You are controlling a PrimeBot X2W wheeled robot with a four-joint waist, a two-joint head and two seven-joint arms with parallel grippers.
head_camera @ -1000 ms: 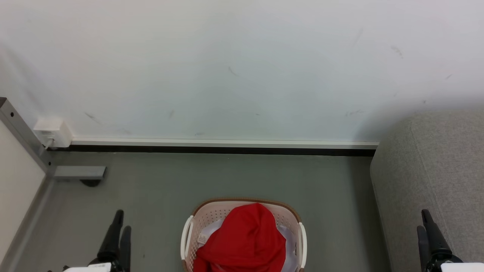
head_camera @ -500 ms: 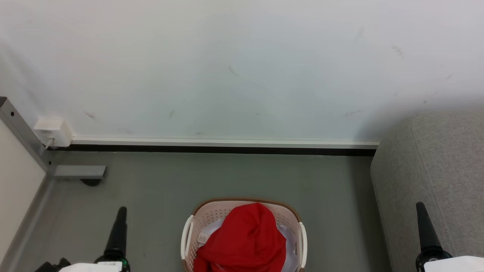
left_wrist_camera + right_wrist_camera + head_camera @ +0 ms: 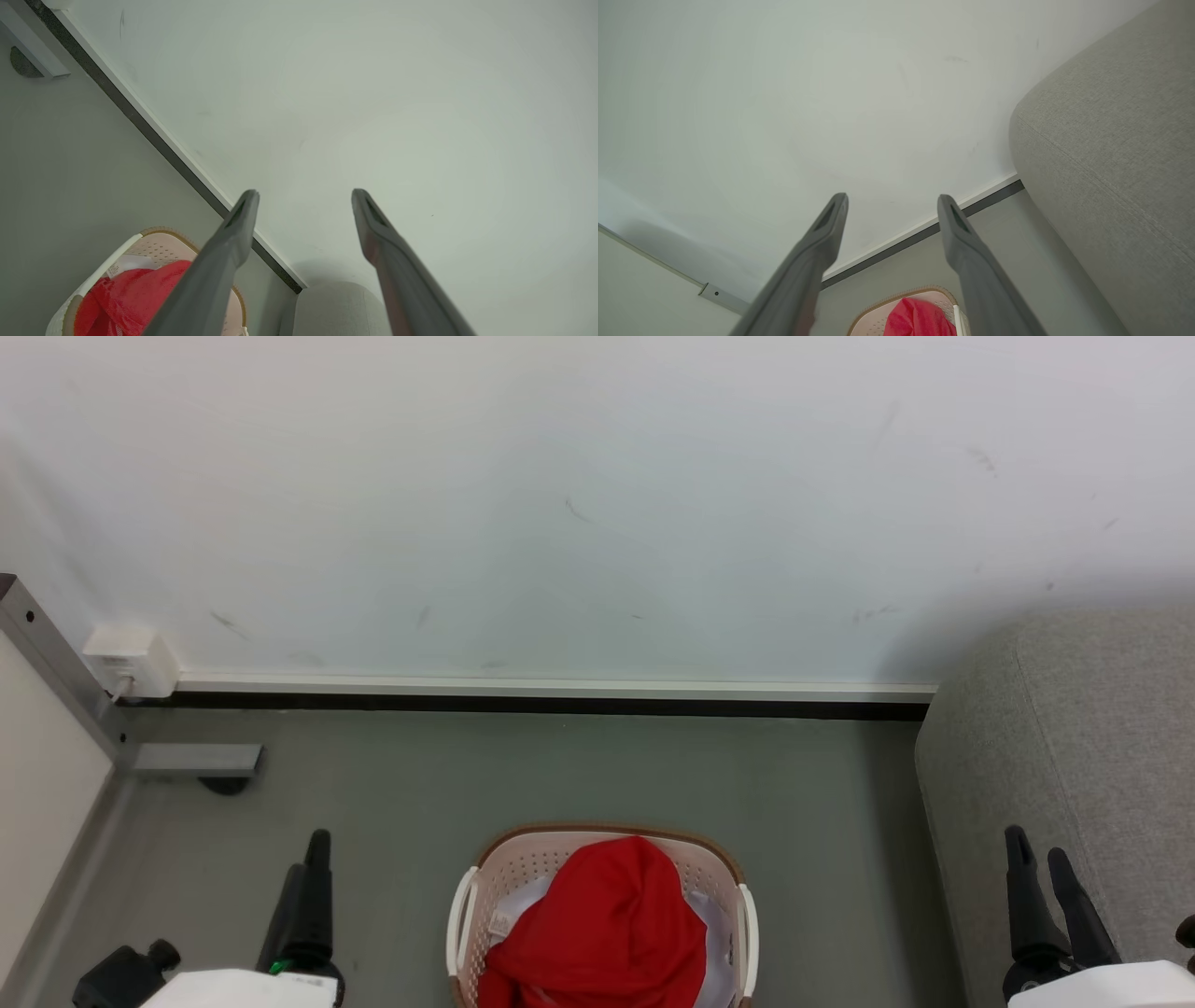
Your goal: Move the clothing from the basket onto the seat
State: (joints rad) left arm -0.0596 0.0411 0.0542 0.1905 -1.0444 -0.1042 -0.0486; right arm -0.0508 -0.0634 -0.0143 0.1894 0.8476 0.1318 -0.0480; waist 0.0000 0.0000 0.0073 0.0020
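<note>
I look down on a smooth grey-green floor point(image 3: 579, 765) that runs up to a pale wall point(image 3: 560, 504), scuffed here and there. A white-and-black skirting strip point(image 3: 560, 693) lines the wall's foot. The basket point(image 3: 607, 828) stands on the floor, well short of the wall. The clothing is in it: a red garment point(image 3: 607, 924) heaped above the rim, with a white cloth point(image 3: 717, 933) showing under it.

To the basket's right, with a strip of floor between, rises the seat point(image 3: 1083, 737), its rounded end close to the wall. Far to the basket's left, a grey metal post point(image 3: 47, 653) slants down to a flat foot point(image 3: 196, 761). A white socket box point(image 3: 131, 661) sits on the wall just above that foot.

My left gripper point(image 3: 310, 854) hangs left of the basket. My right gripper point(image 3: 1034, 842) hangs right of it, in front of the seat's edge. Both have their jaws spread wide and hold nothing.
</note>
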